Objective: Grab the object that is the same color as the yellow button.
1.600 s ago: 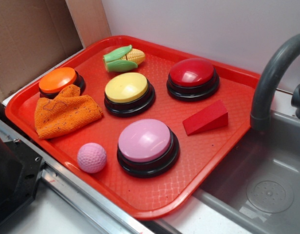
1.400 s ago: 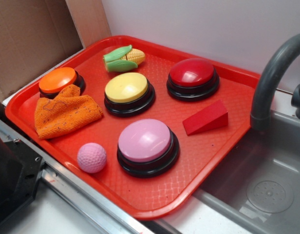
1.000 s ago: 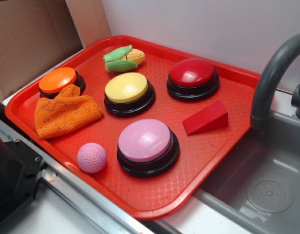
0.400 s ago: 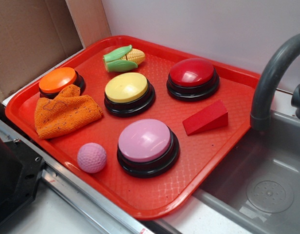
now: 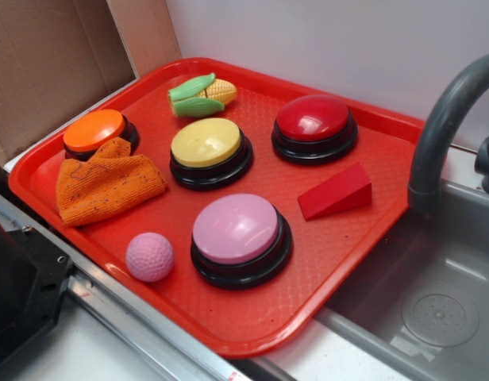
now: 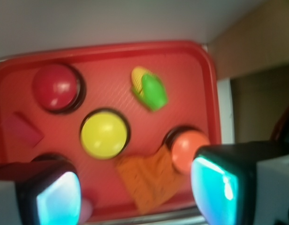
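One red tray [image 5: 363, 238] is carrying everything — the yellow button [image 5: 206, 143] is sitting mid-tray, the toy corn [image 5: 202, 95] lying just behind it by the far rim. The gripper [image 6: 135, 187] is hovering above — fingers [image 6: 57, 197] spread apart, holding nothing.

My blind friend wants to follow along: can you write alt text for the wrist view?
Blurry look down at a red tray between two open pincer fingers: a yellow button in the middle, a toy corn cob beyond it, a red button, an orange button and an orange cloth.
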Tool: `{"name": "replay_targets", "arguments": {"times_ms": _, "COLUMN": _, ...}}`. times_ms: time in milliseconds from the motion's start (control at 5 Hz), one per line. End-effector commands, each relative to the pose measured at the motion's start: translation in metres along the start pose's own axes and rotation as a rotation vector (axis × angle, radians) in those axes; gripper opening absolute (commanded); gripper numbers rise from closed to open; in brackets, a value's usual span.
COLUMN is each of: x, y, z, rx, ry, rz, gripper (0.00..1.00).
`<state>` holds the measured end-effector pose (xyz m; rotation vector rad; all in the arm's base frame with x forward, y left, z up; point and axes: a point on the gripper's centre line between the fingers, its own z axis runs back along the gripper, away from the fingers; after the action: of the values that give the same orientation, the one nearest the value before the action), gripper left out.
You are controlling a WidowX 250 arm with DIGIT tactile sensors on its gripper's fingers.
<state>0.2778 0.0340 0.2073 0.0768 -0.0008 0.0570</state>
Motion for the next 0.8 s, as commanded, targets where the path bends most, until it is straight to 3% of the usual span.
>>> {"name": "replay_targets", "arguments": {"times_ms": 0, "x": 0.056, "y": 0.029, "z": -0.025, "rx": 0.022, "ry": -0.021, "rz": -0.221, "gripper": 1.00}}
{"name": "replay_targets", "arguments": {"times_ms": 200, "x": 0.059, "y": 0.039, "z": -0.051, "rx": 0.000, "ry": -0.015, "rz": -0.268, "gripper": 1.00}}
{"name": "replay_targets", "arguments": {"times_ms": 600, "x": 0.047, "y": 0.058, "z": -0.109, "rx": -0.047, "ry": 0.066, "rz": -0.230, "gripper": 1.00}}
